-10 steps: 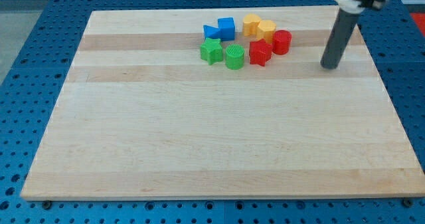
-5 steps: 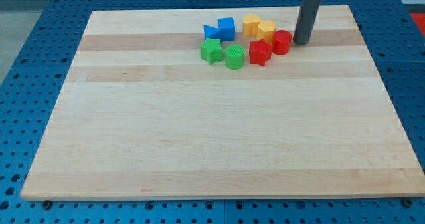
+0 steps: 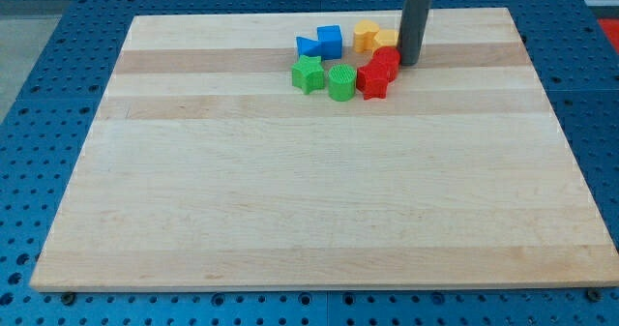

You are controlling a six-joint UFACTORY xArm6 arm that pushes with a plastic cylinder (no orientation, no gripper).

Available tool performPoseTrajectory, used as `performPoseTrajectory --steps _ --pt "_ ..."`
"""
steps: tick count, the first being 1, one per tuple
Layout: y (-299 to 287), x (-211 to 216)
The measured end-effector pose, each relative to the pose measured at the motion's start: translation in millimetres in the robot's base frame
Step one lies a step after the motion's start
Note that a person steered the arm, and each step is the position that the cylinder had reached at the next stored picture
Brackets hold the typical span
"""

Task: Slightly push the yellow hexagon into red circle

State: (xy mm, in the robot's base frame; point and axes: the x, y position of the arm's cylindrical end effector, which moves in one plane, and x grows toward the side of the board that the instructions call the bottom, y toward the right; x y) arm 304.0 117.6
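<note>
The yellow hexagon point(image 3: 386, 40) sits near the view's top on the wooden board point(image 3: 290, 191), its right side partly behind my rod. The red circle point(image 3: 387, 61) lies just below it, touching or nearly touching it, and presses against the red star point(image 3: 373, 80) at its lower left. My tip point(image 3: 414, 62) is right against the red circle's right side and just right of the yellow hexagon.
Another yellow block point(image 3: 365, 34) touches the hexagon's left side. A blue triangle point(image 3: 308, 46) and blue cube point(image 3: 330, 41) lie further left. A green star point(image 3: 308, 74) and a green circle point(image 3: 341, 81) sit below them, left of the red star.
My tip has moved left and up from the board's right side to the red circle. It shoved the red circle left against the red star, under the yellow hexagon.
</note>
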Motion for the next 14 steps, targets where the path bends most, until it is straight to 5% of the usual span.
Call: performPoseTrajectory --steps 2,4,6,8,14 --pt "8 -3" --pt "57 -60" --pt "16 -99" --pt "-30 -96" --pt "-46 -67"
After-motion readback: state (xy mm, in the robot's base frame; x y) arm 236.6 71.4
